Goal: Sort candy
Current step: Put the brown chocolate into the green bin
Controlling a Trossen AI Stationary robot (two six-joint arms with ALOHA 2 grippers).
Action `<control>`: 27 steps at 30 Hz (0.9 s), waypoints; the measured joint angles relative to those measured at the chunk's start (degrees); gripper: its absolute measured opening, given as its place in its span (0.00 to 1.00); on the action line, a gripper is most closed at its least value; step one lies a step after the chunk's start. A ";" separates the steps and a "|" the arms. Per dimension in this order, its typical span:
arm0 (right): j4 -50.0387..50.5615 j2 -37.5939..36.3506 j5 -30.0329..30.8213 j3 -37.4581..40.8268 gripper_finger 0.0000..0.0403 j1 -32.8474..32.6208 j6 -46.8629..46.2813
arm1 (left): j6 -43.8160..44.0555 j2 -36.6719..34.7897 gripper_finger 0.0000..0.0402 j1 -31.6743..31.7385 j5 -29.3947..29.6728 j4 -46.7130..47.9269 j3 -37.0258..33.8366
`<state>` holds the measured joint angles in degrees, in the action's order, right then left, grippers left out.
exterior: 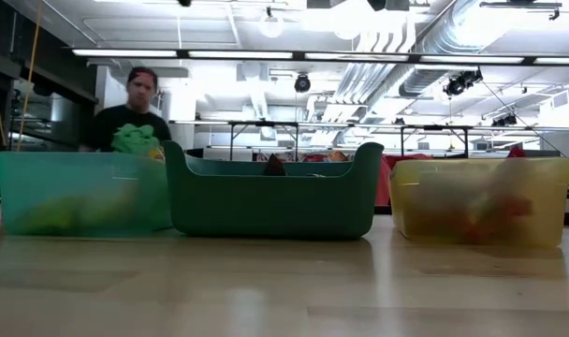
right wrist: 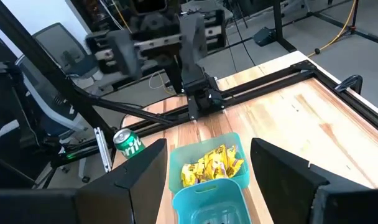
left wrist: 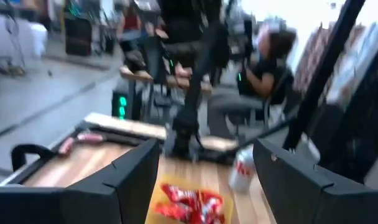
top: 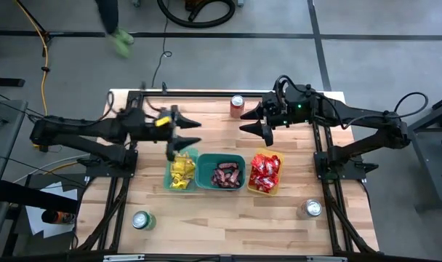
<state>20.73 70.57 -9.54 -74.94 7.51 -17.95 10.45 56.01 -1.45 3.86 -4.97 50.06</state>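
both end effectors (top: 183,137) (top: 256,121) open and empty beyond bins, low view hides arms, shows person (exterior: 135,108) behind

candy (exterior: 472,217) behind translucent bin walls (exterior: 79,192) — blurred smears only, kinds indistinct in the low view

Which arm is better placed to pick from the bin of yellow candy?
Left. Its end effector is open, just past the far edge of the yellow candy bin. The right end effector, also open, sits farther off, by the red can.
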 joint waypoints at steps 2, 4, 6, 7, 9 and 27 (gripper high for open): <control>-0.01 0.00 0.00 0.00 0.56 0.00 -0.12 | 1.66 -3.30 0.61 0.52 1.29 -4.42 -4.38; -0.03 0.00 0.00 0.00 0.56 -0.03 -0.14 | 4.13 -6.25 0.61 0.87 2.84 -8.60 -8.95; -0.04 0.00 0.02 0.00 0.56 -0.02 -0.11 | 6.31 -8.71 0.61 1.09 4.37 -12.70 -13.09; -0.13 0.00 0.02 0.00 0.56 -0.02 -0.03 | 7.39 -9.77 0.61 1.09 4.95 -14.93 -15.05; -0.40 0.00 0.02 0.00 0.56 -0.02 -0.03 | 8.66 -11.56 0.61 1.09 6.27 -18.24 -18.18; 6.48 0.41 19.52 8.18 0.56 -0.05 -22.02 | 10.46 -16.72 0.61 1.07 7.77 -22.00 -22.27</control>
<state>27.21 70.98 9.97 -66.75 7.46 -39.97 20.91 39.29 -0.38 11.63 -26.96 27.79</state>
